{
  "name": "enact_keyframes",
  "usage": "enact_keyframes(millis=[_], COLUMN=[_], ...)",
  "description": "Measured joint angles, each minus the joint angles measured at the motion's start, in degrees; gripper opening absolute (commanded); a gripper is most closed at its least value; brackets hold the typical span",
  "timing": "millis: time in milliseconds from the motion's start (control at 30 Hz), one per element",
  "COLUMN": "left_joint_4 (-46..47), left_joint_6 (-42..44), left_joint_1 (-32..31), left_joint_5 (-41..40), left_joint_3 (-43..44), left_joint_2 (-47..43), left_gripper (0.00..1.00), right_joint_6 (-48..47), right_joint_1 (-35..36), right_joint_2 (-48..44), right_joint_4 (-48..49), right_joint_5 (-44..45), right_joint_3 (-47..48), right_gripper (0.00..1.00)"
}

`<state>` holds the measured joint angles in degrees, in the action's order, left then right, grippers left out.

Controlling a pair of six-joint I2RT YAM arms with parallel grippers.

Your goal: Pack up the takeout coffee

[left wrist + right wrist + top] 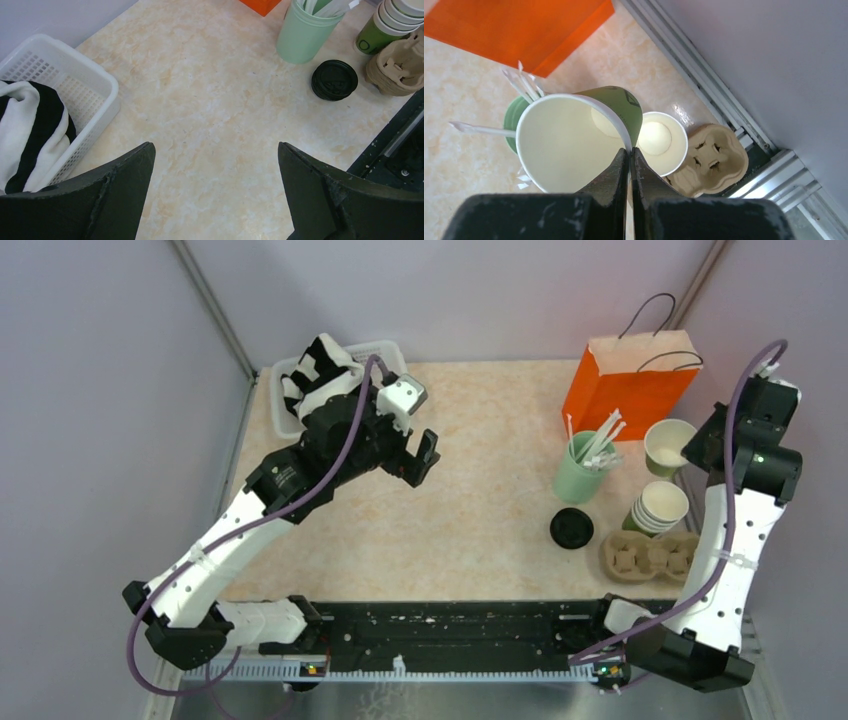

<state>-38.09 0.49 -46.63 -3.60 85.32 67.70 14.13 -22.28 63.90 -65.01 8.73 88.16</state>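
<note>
Cup and carrier were the pair that mattered. The right claw [630,152] was clamped together on the rim of a green cup [574,140], one finger inside the cream wall and one outside. The cup faced mouth-up, its long axis near vertical with a slight lean in the wrist view. It looked to be held above the desk [480,490] rather than standing on it, though the pictures did not settle how high.

From the held cup, the pulp carrier [650,555] lay toward the near edge of the desk, on the right side. The stack of cups [660,508] stood between the two, just beside the carrier. A move to a carrier pocket would probably have to pass over or around that stack and bring the cup down base-first.

The black lid [571,528] sat on the desk just left of the carrier, near the mint tumbler [580,468] of straws. The orange bag [632,380] stood at the far side, behind the tumbler.

The left claw [215,145] had its fingers spread wide apart and held nothing. It was above bare desk, well apart from the cups, with the white basket [65,90] to its left. The right arm was plainly the nearer one to cup, stack and carrier. For the lid, the left claw faced it across open desk.
</note>
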Motion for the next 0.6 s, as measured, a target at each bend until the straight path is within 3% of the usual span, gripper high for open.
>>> enact_keyframes(millis=[200, 367, 400, 600], left_joint_4=[-0.11, -0.13, -0.2, -1.05], left_joint_6=[-0.15, -0.81, -1.22, -6.21], left_joint_1=[0.0, 0.0, 0.0, 0.0], left_joint_5=[0.35, -0.55, -1.01, -7.78], left_joint_3=[0.0, 0.13, 0.26, 2.78], left_joint_2=[0.07, 0.07, 0.07, -1.2], left_gripper=[0.99, 0.98, 0.98, 0.98], right_joint_6=[0.02, 1.79, 2.71, 5.05], right_joint_1=[0.0, 1.6, 4.0, 39.23], right_joint_2=[-0.09, 1.2, 2.1, 16.94], right_joint_4=[-1.2, 3.85, 5.05, 10.14], right_joint_5=[-1.86, -15.96, -17.05, -12.41], right_joint_3=[7.23, 13.84, 14.99, 24.35], right_gripper=[0.0, 0.0, 0.0, 0.0])
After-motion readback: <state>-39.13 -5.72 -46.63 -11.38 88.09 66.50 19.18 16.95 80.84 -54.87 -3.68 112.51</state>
